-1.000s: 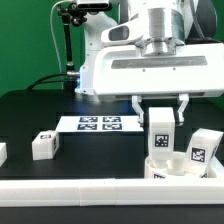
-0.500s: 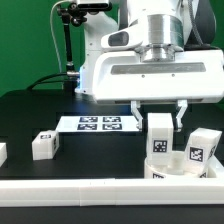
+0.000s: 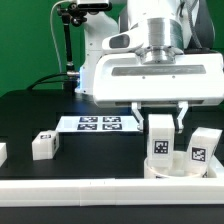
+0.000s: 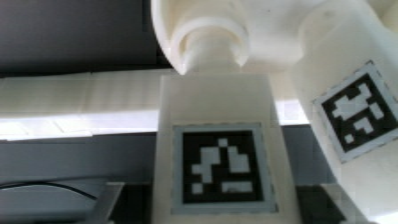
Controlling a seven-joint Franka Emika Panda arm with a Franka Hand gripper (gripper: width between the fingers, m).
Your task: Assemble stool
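The gripper [image 3: 160, 118] straddled an upright leg block [image 3: 160, 138] entering the seat disc [image 3: 185, 168] beneath it, its grip impossible to judge; releasing the leg likely came next.

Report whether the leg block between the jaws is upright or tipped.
Upright: the leg block stands with long sides vertical, its lower end at the seat disc.
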